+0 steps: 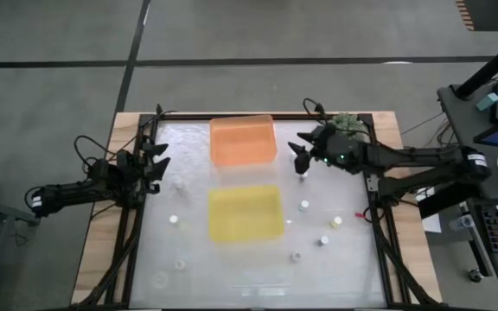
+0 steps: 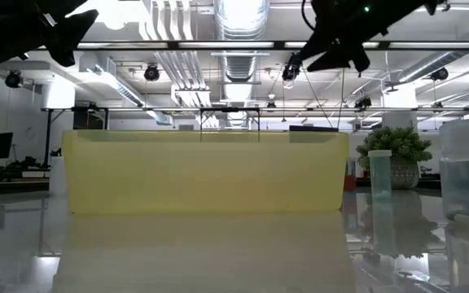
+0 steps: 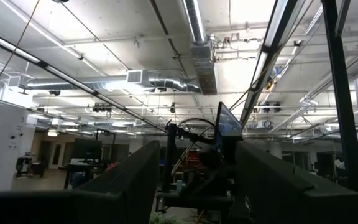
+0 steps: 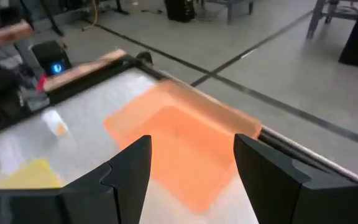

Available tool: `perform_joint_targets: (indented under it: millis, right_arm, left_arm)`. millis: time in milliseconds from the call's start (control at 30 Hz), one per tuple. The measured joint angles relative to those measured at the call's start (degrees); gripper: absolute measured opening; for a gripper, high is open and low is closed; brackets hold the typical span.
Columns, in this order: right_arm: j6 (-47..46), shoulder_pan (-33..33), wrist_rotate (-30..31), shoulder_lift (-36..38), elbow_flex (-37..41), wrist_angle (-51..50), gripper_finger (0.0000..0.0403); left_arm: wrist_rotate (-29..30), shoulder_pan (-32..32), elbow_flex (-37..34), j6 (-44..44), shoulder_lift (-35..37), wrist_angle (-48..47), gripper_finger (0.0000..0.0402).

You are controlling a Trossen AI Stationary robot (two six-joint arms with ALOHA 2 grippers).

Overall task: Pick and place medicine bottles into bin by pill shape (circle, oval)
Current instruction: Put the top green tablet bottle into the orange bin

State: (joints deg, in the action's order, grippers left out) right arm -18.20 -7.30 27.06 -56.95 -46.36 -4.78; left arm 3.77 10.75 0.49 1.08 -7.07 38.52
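Beside the orange bin (image 1: 243, 140), my right pincer (image 1: 303, 161) hangs open and empty above a medicine bottle (image 1: 301, 179) on the bench (image 1: 353, 268); light, rigid, probably slick, so I'd grip mid-body.

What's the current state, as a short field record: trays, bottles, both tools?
orange tray: far side of table, nothing visible inside
yellow tray: nearer, centre, nothing visible inside
medicine bottles: all loose on the table, some left of the trays, more to the right
right tool: open, raised beside the orange tray's right edge, holding nothing
left tool: open, at the table's left edge, holding nothing
plant ball: far right corner
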Motion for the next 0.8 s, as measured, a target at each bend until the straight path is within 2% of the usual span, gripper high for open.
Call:
perform_joint_targets:
  millis: [267, 400, 567, 700, 800]
  right_arm:
    - [-3.3, -4.1, -0.2, -7.5, -12.1, -15.8, 0.0219]
    - [-5.9, -6.6, -1.0, -12.6, -19.3, -27.2, 0.0219]
    - [-9.0, -10.0, -5.6, -19.1, -26.8, -38.5, 0.0219]
    - [-10.4, -12.9, -11.5, -24.0, -30.3, -44.8, 0.0219]
    - [-10.5, -14.8, -13.8, -26.9, -31.9, -48.2, 0.0219]
  left_arm:
    - [0.0, 0.0, 0.0, 0.0, 0.0, 0.0, 0.0198]
    - [0.0, 0.0, 0.0, 0.0, 0.0, 0.0, 0.0198]
    - [0.0, 0.0, 0.0, 0.0, 0.0, 0.0, 0.0198]
    - [0.0, 0.0, 0.0, 0.0, 0.0, 0.0, 0.0198]
    - [0.0, 0.0, 0.0, 0.0, 0.0, 0.0, 0.0198]
